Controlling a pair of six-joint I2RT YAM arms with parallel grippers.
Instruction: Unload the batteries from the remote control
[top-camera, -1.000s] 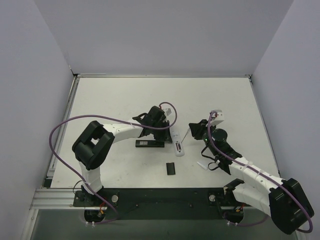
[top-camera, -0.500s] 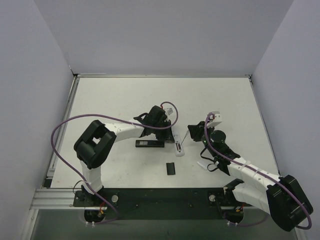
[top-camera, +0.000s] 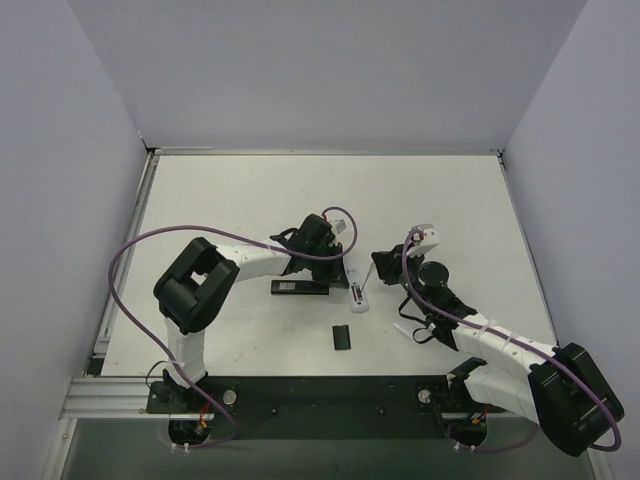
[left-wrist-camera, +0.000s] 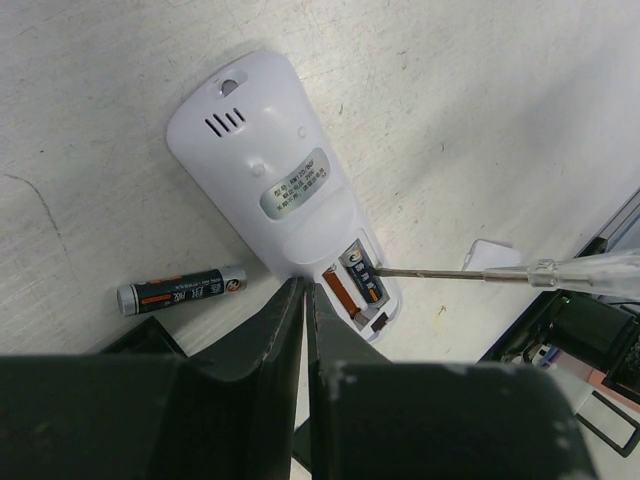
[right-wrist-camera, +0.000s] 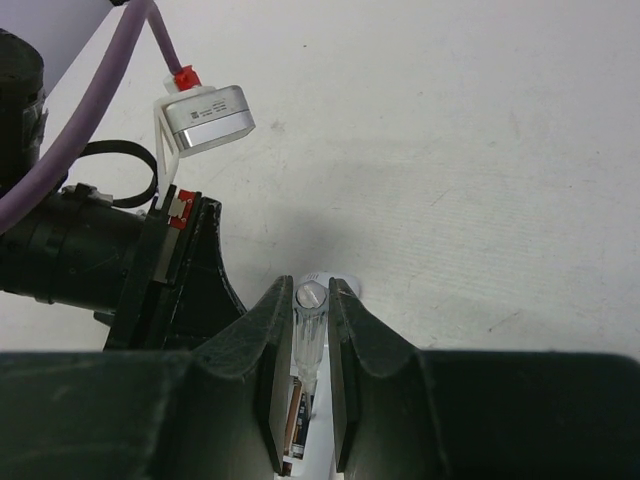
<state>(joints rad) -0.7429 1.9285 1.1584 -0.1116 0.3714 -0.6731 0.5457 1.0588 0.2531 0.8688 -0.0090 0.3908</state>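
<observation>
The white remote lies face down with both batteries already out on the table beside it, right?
No. Only one battery lies on the table beside the remote; the second battery is still inside it, with the screwdriver tip against it. The left wrist view shows this. The remote does lie face down.

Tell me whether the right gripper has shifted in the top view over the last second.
Yes, slightly: the right gripper has edged left, closer to the white remote, which has not moved.
</observation>
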